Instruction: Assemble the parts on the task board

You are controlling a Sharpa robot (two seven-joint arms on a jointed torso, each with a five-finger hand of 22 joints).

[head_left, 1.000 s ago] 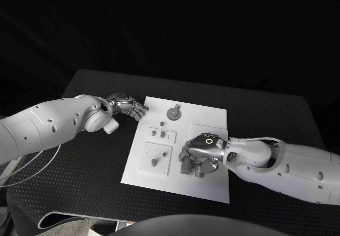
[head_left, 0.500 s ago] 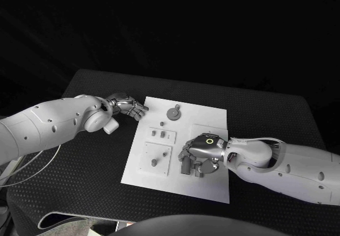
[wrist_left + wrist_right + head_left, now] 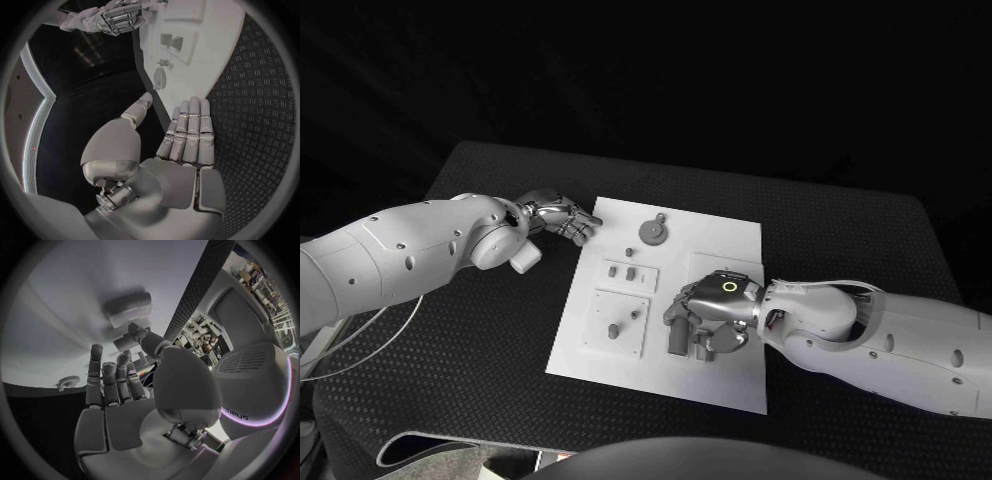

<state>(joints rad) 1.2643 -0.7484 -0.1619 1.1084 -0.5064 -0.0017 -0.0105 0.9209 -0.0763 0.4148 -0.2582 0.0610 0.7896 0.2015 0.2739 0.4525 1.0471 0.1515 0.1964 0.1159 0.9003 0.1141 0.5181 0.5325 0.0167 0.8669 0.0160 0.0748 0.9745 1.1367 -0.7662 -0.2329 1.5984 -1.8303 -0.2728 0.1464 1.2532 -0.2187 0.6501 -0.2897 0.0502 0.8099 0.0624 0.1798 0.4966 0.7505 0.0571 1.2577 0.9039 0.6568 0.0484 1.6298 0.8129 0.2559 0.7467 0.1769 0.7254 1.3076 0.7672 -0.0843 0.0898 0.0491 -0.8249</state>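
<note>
The white board (image 3: 711, 250) lies in the middle of the bench (image 3: 488, 330) with small pieces (image 3: 625, 270) standing in it, the right hand (image 3: 708, 318) is part open over a piece at 5 o'clock, and the left hand (image 3: 560, 215) rests empty, fingers loose, at 10 o'clock, so work looks unfinished

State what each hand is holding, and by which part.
Left hand holds nothing; its fingers lie straight together at the task board's far left corner. Right hand is curled over a grey part; whether it grips it cannot be told.
</note>
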